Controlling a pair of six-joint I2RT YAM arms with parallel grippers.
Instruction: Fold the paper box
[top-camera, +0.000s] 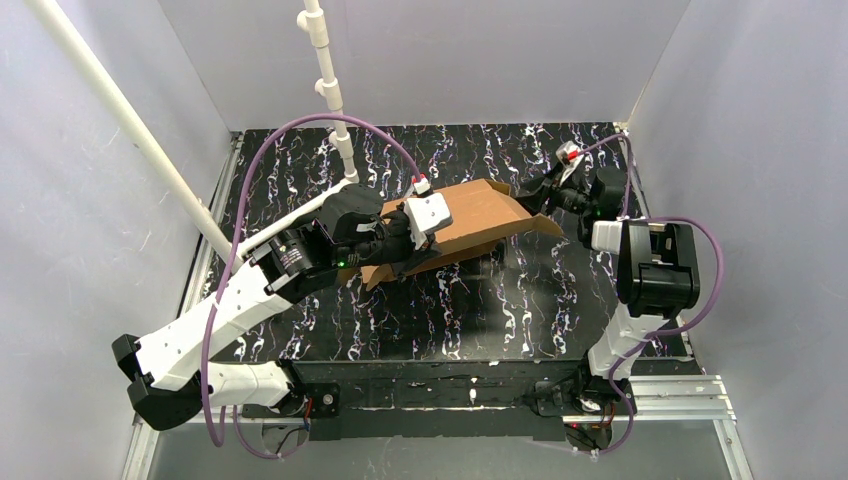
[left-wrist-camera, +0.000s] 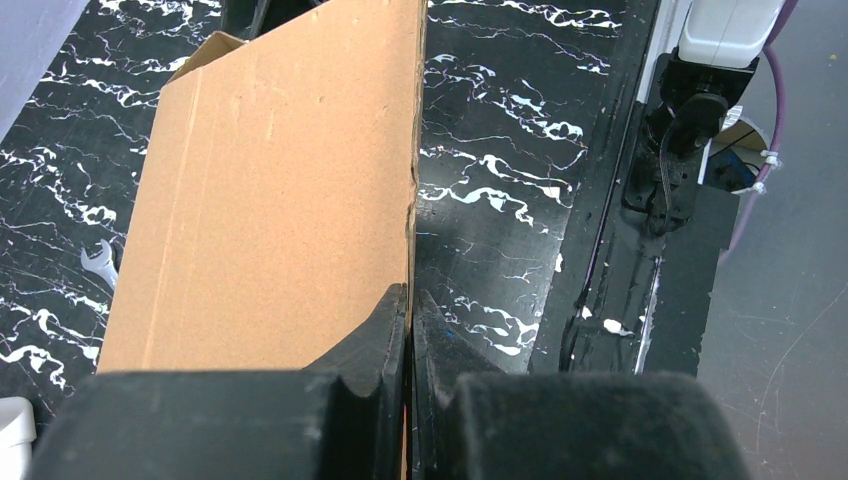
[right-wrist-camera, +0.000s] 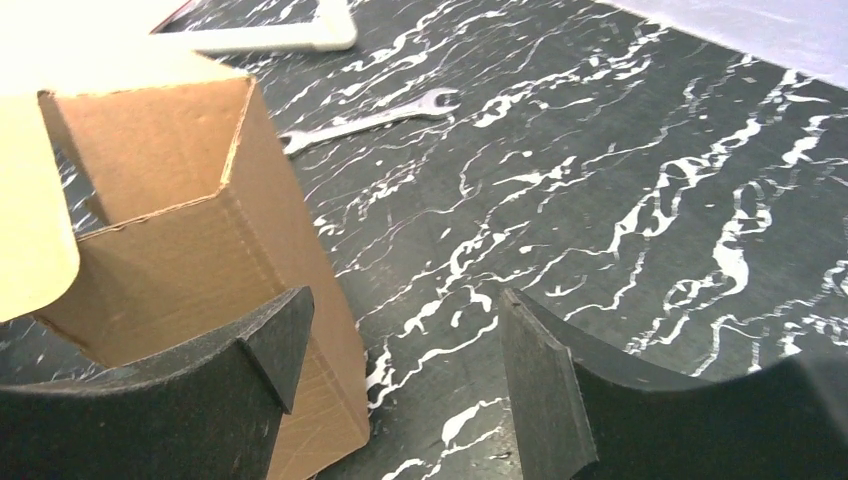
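Observation:
The paper box (top-camera: 470, 222) is brown corrugated cardboard, partly folded, tilted up off the black marbled table in the middle of the top view. My left gripper (top-camera: 428, 228) is shut on the edge of one of its panels; in the left wrist view that panel (left-wrist-camera: 270, 200) rises on edge from between the closed fingers (left-wrist-camera: 385, 335). My right gripper (top-camera: 540, 195) is open at the box's right end. In the right wrist view its left finger (right-wrist-camera: 270, 345) overlaps the box's side wall (right-wrist-camera: 200, 250), the right finger (right-wrist-camera: 540, 380) is over bare table, and nothing is between them.
A small silver wrench (right-wrist-camera: 370, 120) lies on the table beyond the box; it also shows in the left wrist view (left-wrist-camera: 100, 262). A white pipe frame (top-camera: 330, 90) stands at the back left. Grey walls enclose the table (top-camera: 450, 310) on three sides.

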